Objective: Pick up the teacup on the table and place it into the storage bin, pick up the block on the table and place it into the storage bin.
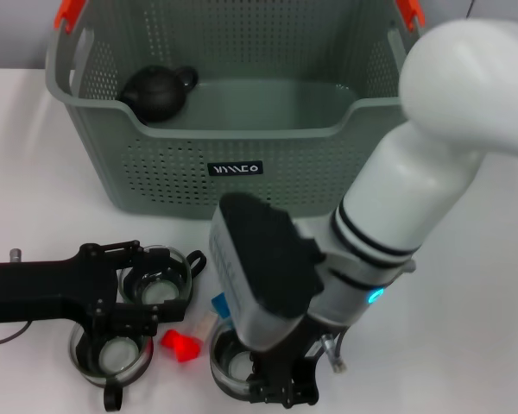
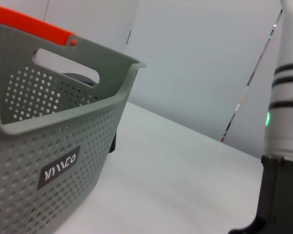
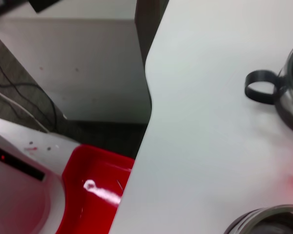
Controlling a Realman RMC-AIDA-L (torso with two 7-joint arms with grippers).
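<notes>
The grey-green storage bin stands at the back of the white table and fills the left side of the left wrist view. Three glass teacups sit in front: one lies between the spread fingers of my black left gripper, one lies just nearer, and one sits under my right gripper, which is closed on its rim. A red block lies between the front cups. The right wrist view shows a teacup with a black handle and another teacup's rim.
A black teapot rests inside the bin at its left end. A small blue and wooden piece lies beside my right wrist. My bulky white right arm crosses the right half of the table. A red container stands on the floor beyond the table edge.
</notes>
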